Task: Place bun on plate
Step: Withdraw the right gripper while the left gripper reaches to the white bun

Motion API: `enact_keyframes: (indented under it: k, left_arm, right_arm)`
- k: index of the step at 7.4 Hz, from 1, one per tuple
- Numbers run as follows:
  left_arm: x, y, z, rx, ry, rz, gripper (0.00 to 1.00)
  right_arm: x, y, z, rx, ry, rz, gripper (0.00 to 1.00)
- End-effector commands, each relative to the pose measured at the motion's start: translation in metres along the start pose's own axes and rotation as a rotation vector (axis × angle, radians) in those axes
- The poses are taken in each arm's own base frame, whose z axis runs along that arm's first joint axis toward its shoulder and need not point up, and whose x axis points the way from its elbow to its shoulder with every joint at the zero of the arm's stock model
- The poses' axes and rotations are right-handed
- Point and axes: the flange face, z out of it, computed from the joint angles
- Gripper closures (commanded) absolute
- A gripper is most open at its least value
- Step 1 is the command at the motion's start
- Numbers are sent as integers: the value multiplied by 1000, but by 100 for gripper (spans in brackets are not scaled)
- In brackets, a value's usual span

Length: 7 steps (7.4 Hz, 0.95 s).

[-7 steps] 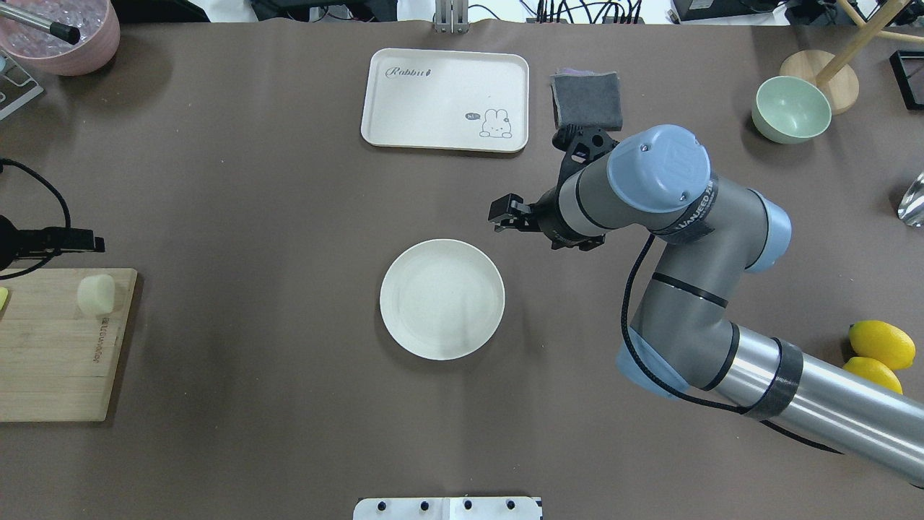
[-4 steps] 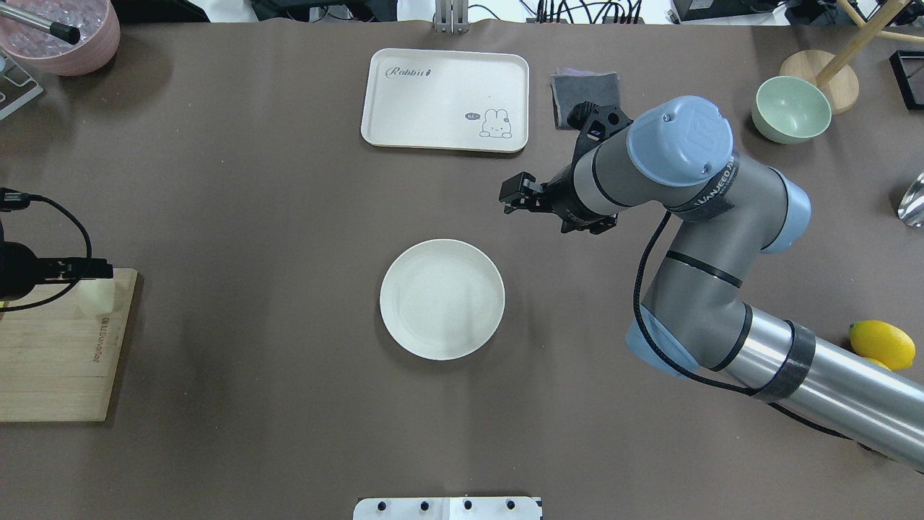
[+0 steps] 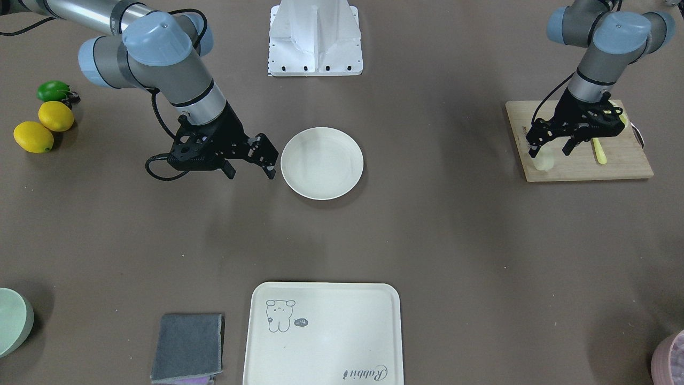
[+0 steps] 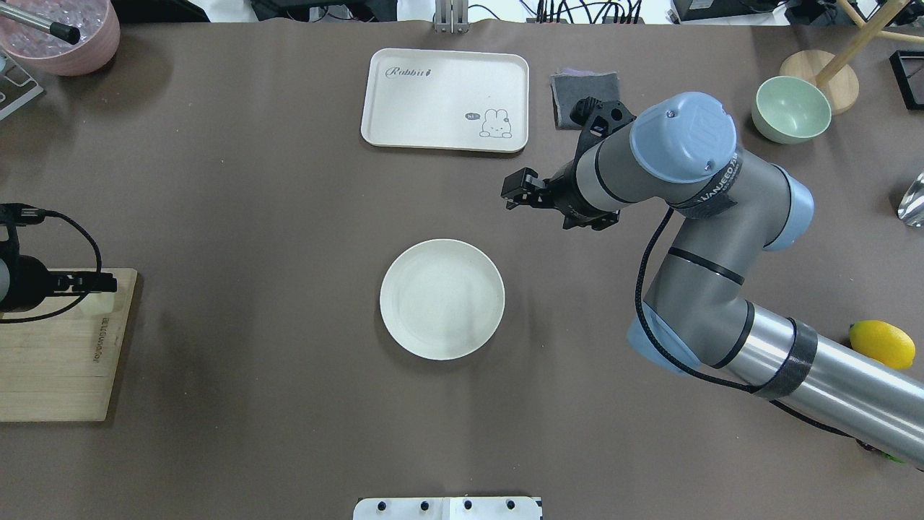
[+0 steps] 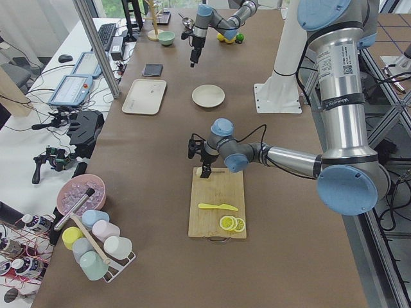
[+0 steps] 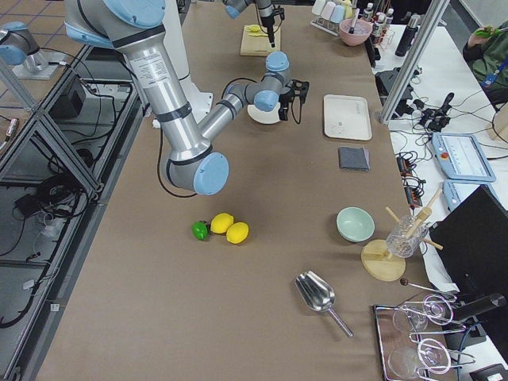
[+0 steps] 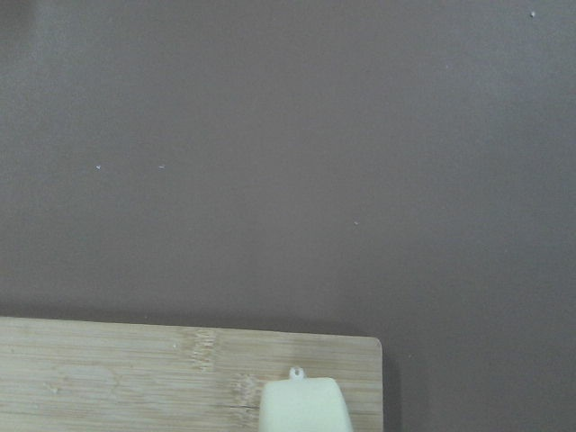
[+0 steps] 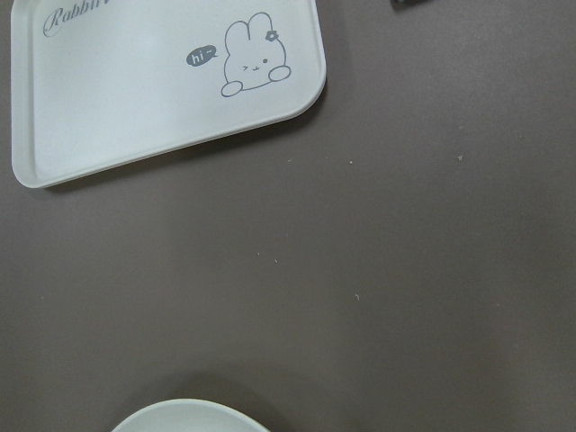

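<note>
At the right of the front-facing view, on the lower left corner of the wooden board (image 3: 588, 160), the bun (image 3: 544, 162) sits directly under the left tool (image 3: 549, 152). The tool's fingers stand apart, one to each side of the bun. Whether they touch it is too small to tell, and so is the bun's long axis. The plate (image 3: 322, 160) lies bare at mid-frame, well apart to the left across the worktop. The right tool (image 3: 251, 170) hangs just beside the plate's left rim, fingers apart and holding nothing, so the pick looks to be the left arm's.
</note>
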Motion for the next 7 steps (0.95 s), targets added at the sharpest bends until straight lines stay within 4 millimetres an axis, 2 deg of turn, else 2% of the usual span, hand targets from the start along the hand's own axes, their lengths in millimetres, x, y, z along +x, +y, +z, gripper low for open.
enact_keyframes:
  k: [1,3,4,6,7]
  left_arm:
    - [0,4,3,-8,-3,7,41]
    - [0,6,4,-12,-4,10,72]
    - [-2,6,4,-12,-6,10,75]
    - [-1,0,-4,2,8,49,75]
    - [-3,-9,-15,21,17,49,75]
  right_arm:
    - [1,-2,-1,5,0,2,0]
    - [-2,-1,-4,6,-7,-1,0]
    - [-1,-3,-6,7,-8,1,0]
    - [4,-12,-15,5,-13,10,0]
    - [8,-25,-32,-11,-16,31,0]
